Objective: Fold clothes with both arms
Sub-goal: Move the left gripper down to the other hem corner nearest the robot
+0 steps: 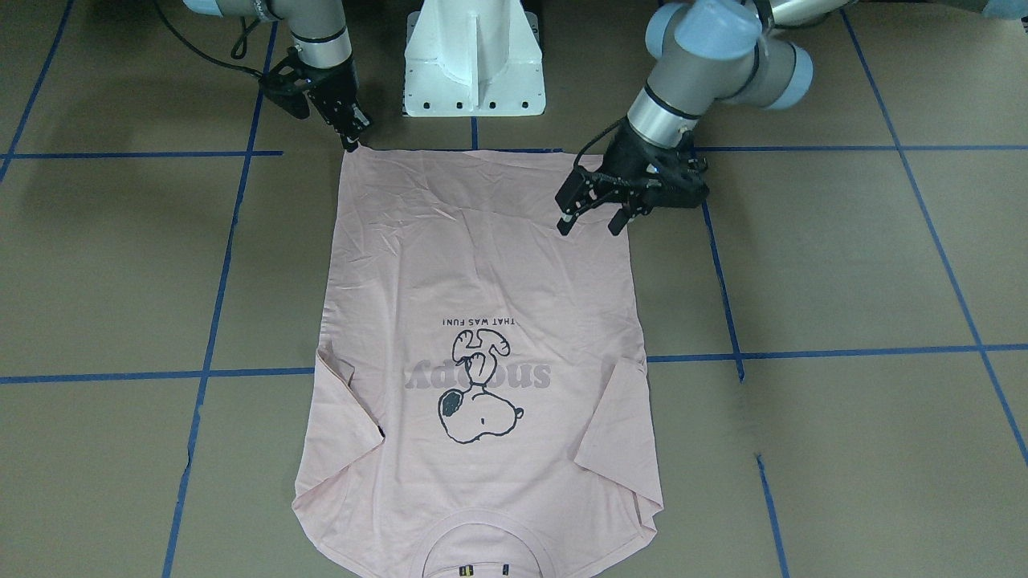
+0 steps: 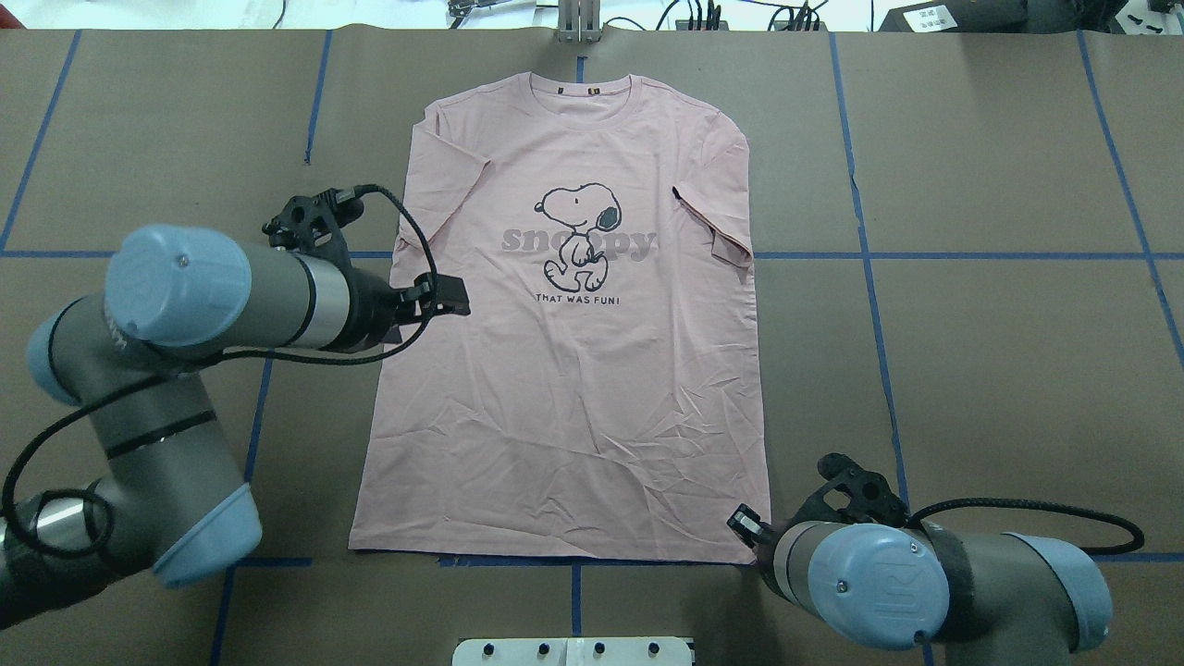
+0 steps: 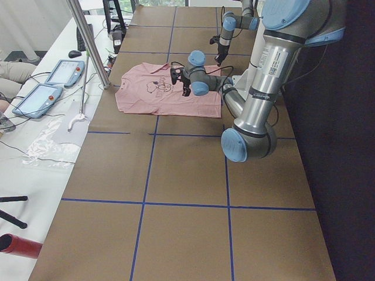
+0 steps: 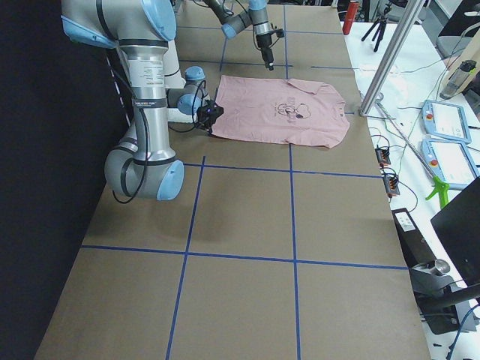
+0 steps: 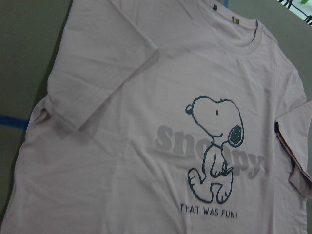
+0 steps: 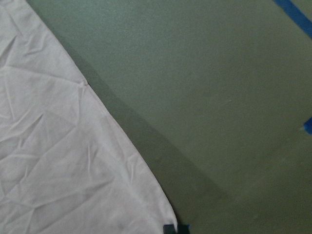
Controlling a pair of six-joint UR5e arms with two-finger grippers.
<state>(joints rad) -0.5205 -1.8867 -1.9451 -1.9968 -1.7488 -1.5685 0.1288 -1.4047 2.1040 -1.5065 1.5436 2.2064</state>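
The pale pink T-shirt [image 1: 482, 281] lies flat and print side up on the brown table, collar away from the robot; it also shows in the overhead view [image 2: 564, 416] and both wrist views [image 5: 122, 122] [image 6: 58, 161]. My left gripper [image 1: 593, 223] is open and empty, raised over the shirt's left edge below the sleeve [image 2: 451, 298]. My right gripper [image 1: 353, 140] looks shut, its tips at the hem's right corner [image 2: 745, 523]. It pinches the cloth.
The white pedestal base [image 1: 474, 64] stands between the arms just behind the hem. Blue tape lines [image 2: 869, 259] cross the table. In the left side view a metal pole [image 3: 88, 44] rises beyond the collar, and tablets [image 3: 44, 88] lie on a side table.
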